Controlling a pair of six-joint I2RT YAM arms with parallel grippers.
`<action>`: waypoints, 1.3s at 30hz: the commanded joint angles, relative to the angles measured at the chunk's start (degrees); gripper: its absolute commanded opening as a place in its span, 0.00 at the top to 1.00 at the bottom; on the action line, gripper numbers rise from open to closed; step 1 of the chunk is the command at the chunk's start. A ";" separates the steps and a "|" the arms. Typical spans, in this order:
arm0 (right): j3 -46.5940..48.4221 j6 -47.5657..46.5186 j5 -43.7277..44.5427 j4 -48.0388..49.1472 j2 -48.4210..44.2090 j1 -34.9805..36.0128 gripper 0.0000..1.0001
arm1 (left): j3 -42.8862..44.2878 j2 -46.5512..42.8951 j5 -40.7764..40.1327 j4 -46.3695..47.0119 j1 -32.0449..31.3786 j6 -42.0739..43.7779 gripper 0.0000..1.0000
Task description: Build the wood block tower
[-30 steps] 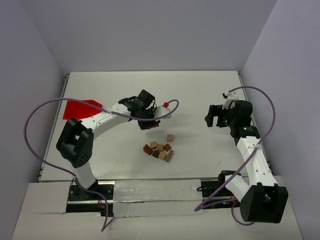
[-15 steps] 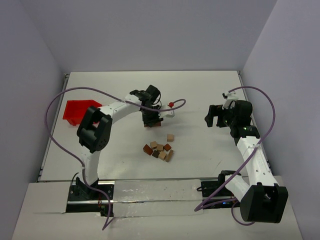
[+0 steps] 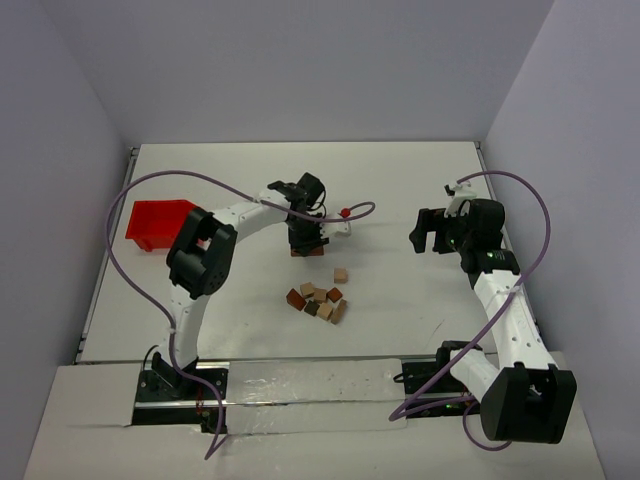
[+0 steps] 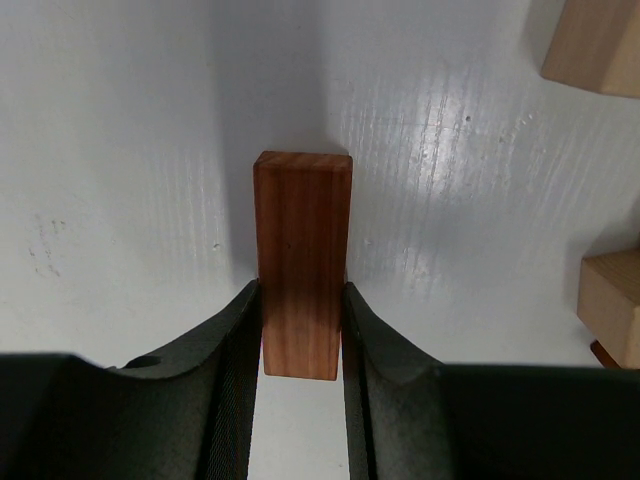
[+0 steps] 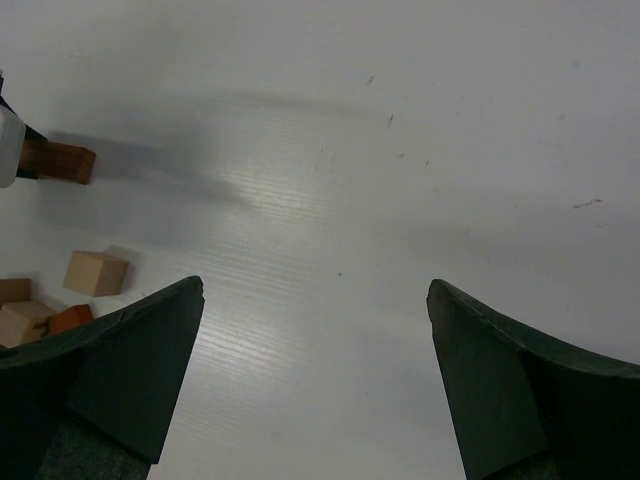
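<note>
My left gripper (image 3: 306, 243) is shut on a reddish-brown wooden bar (image 4: 301, 262), held low at the white table, its long side pointing away from the wrist. The bar also shows under the gripper in the top view (image 3: 307, 252) and at the far left of the right wrist view (image 5: 58, 161). A loose pile of wood blocks (image 3: 318, 300) in tan and brown lies just in front of it, with one tan cube (image 3: 341, 274) apart from the pile. No tower stands. My right gripper (image 3: 428, 232) is open and empty, hovering over the right side of the table.
A red plastic bin (image 3: 155, 220) stands at the left edge of the table. Tan blocks (image 4: 595, 45) show at the right edge of the left wrist view. Purple cables loop over both arms. Walls close the table on three sides.
My left gripper has swung right and down toward the table with the reddish-brown bar in it. The red bin is now uncovered. The right arm has not moved.
</note>
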 commanded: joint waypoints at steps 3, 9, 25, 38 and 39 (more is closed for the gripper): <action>2.95 -0.76 -0.38 -0.03 0.42 -0.37 0.00 | 2.60 2.12 1.39 1.45 -0.17 0.35 0.84; 2.97 -0.76 -0.38 -0.04 0.60 -0.37 0.00 | 1.58 2.30 1.10 1.66 -0.17 0.35 0.76; 2.27 -1.28 -0.46 -0.20 0.24 -0.37 0.00 | 8.61 -8.36 0.91 -5.58 1.38 -0.59 0.21; 3.13 -12.71 -7.34 -6.32 0.03 5.00 0.01 | -19.45 -46.37 9.98 15.74 12.95 -22.97 0.01; 3.17 -13.74 -7.58 -7.43 0.07 6.48 0.01 | -22.69 -48.83 10.46 17.04 13.07 -24.00 0.01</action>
